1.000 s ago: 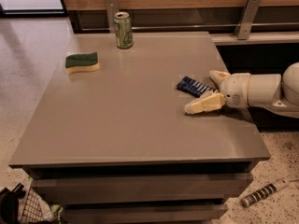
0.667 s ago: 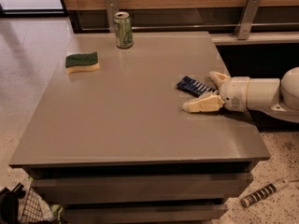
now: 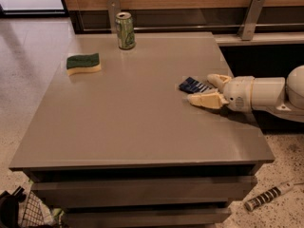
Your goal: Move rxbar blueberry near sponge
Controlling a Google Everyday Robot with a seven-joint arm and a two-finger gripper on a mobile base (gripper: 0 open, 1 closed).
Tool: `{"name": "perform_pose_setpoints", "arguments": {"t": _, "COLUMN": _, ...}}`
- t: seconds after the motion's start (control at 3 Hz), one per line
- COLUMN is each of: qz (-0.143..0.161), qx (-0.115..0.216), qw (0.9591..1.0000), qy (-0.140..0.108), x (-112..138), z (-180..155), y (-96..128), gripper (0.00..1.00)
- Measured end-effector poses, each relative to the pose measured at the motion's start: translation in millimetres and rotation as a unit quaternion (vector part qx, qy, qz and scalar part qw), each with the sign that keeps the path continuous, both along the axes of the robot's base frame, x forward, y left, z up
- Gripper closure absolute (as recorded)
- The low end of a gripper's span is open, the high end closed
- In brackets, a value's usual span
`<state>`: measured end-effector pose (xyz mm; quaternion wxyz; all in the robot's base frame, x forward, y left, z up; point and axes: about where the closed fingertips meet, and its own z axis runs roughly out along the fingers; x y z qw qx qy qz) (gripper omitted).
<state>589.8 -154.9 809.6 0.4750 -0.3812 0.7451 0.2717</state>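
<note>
The rxbar blueberry (image 3: 194, 85), a flat dark blue bar with white lines, lies on the grey table (image 3: 133, 127) right of centre. My gripper (image 3: 201, 88) reaches in from the right, low over the table. It is open, with one cream finger behind the bar's right end and the other finger (image 3: 204, 99) just in front of it. The sponge (image 3: 83, 63), green on top and pale yellow below, lies at the table's far left, well away from the bar.
A green soda can (image 3: 125, 30) stands at the table's back edge, right of the sponge. A wooden wall with metal brackets runs behind the table. A striped tool (image 3: 268, 196) lies on the floor at the lower right, and a wire basket (image 3: 28, 213) at the lower left.
The gripper's near finger has moved in toward the bar, narrowing the gap around it. The bar, sponge and can have not moved.
</note>
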Motion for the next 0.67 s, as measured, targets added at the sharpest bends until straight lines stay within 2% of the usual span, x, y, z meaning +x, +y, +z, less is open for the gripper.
{"name": "perform_pose_setpoints", "arguments": {"t": 0.33, "qz": 0.000, "qx": 0.000, "qw": 1.0000, "qy": 0.000, "x": 0.0, "z": 2.8, "y": 0.3, "gripper": 1.00}}
{"name": "perform_pose_setpoints", "arguments": {"t": 0.67, "qz": 0.000, "qx": 0.000, "qw": 1.0000, "qy": 0.000, "x": 0.0, "z": 3.2, "y": 0.3, "gripper": 1.00}}
